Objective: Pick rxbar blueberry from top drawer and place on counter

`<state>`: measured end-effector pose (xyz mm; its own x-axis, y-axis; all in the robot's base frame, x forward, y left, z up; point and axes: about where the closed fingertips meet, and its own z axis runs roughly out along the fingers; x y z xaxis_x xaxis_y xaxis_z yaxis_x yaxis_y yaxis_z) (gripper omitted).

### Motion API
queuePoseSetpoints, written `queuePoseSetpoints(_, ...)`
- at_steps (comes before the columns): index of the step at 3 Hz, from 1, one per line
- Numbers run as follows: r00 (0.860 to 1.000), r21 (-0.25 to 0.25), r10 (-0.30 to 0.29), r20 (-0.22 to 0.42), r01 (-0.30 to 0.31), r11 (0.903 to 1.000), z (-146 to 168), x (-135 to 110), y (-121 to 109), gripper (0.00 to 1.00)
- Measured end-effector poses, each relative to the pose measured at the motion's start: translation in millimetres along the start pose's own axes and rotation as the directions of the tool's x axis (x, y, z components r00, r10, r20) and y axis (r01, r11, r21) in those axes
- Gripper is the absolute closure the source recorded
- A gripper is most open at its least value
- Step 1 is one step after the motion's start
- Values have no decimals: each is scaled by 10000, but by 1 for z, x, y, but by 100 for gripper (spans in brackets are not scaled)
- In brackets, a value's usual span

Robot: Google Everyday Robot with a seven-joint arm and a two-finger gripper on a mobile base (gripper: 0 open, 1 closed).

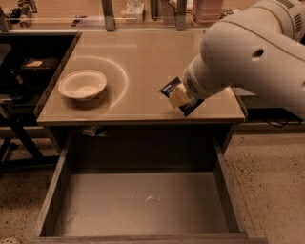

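Note:
My gripper [178,97] is shut on the rxbar blueberry [168,87], a dark navy wrapper that sticks out on both sides of my pale fingers [177,96]. It hangs just above the front right part of the beige counter [157,57]. My big white arm [252,52] reaches in from the right and hides the counter's right edge. The top drawer [143,200] stands pulled out below the counter, and its dull grey bottom is bare.
A white bowl [83,85] sits on the counter's left side. A small dark object [93,130] hangs under the counter's front edge at the left. Metal posts [108,8] and clutter stand along the back. Dark shelving [28,71] is at the left.

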<state>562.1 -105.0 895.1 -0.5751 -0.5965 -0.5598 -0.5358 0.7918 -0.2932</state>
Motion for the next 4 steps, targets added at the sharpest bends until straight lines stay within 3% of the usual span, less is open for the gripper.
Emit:
queuePoseSetpoints(1, 10000, -98, -28, -46, 27, 9999, 21, -28, -18, 100)
queuePoseSetpoints(2, 9998, -505, 61, -166, -69, 9987, 53, -49, -25, 100)
queuePoseSetpoints(4, 9977, -1576, -60, -672, -47, 9875, 124, -56, -5, 100)
